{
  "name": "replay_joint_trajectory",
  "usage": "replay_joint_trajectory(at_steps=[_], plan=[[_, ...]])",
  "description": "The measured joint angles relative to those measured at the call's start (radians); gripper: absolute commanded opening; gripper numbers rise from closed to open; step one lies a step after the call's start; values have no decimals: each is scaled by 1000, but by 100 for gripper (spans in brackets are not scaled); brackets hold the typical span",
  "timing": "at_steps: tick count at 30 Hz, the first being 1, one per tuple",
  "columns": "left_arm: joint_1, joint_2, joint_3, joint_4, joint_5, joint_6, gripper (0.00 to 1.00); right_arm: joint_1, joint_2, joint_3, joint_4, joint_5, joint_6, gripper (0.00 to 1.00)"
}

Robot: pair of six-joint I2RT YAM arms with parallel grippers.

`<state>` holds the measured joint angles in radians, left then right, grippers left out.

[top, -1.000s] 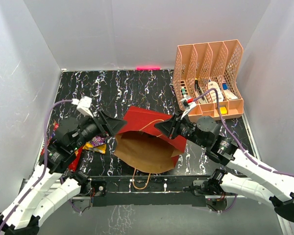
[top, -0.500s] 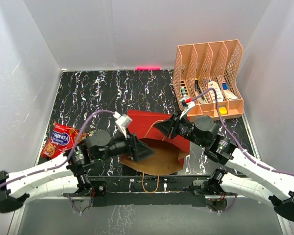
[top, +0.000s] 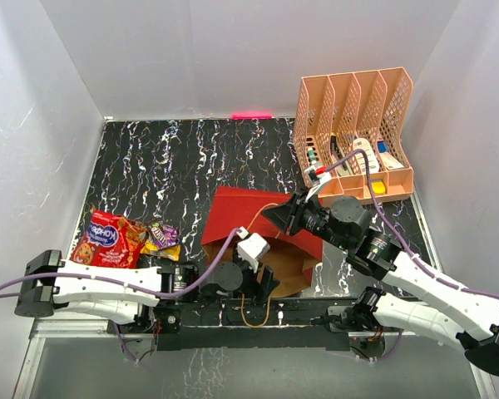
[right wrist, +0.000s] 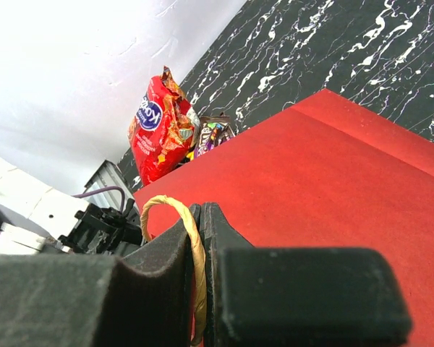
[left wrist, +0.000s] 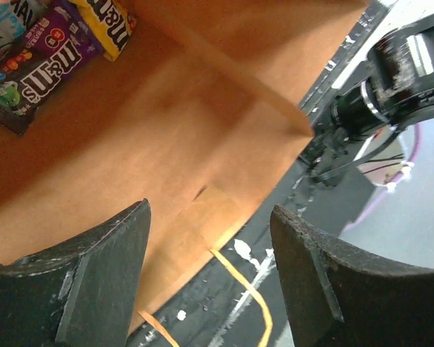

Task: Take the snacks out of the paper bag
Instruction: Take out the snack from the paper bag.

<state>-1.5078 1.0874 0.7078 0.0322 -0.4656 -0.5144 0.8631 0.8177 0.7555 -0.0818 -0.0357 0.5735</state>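
The paper bag (top: pixel 248 214) lies on its side mid-table, dark red outside, its brown mouth facing the near edge. My right gripper (top: pixel 276 218) is shut on the bag's upper cord handle (right wrist: pixel 197 253) and holds the top wall (right wrist: pixel 333 188) up. My left gripper (top: pixel 266 285) is open and empty at the bag's mouth, over its lower lip (left wrist: pixel 202 217). Deep inside the bag lie a purple packet (left wrist: pixel 47 61), a yellow packet (left wrist: pixel 108 18) and a pale one. The large red snack bag (top: pixel 106 239) and small packets (top: pixel 162 235) lie on the table at the left; the right wrist view shows them too (right wrist: pixel 159 130).
The peach mesh rack (top: pixel 353 133) with pens and small items stands at the back right. The bag's lower cord handle (top: pixel 254 312) hangs over the near table edge. White walls close in the left, back and right sides.
My left arm swung from the table's left side to the bag's mouth and sank low. The red snack bag and small packets now lie uncovered at the left. The right gripper has not moved.
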Motion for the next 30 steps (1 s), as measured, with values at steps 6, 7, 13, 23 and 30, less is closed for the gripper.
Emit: replay_joint_trajectory(at_steps=[6, 7, 13, 23, 30], plan=[[-1, 39, -248, 314, -60, 127, 72, 0, -11, 2, 0, -1, 0, 7], [-1, 66, -264, 349, -81, 153, 72, 0, -12, 2, 1, -1, 0, 7], [1, 319, -195, 497, -212, 314, 62, 0, -13, 2, 4, -16, 3, 7], [171, 458, -171, 653, -242, 447, 50, 0, -6, 2, 8, -59, 9, 7], [274, 460, -217, 767, -207, 450, 58, 0, 12, 3, 23, -102, 10, 7]])
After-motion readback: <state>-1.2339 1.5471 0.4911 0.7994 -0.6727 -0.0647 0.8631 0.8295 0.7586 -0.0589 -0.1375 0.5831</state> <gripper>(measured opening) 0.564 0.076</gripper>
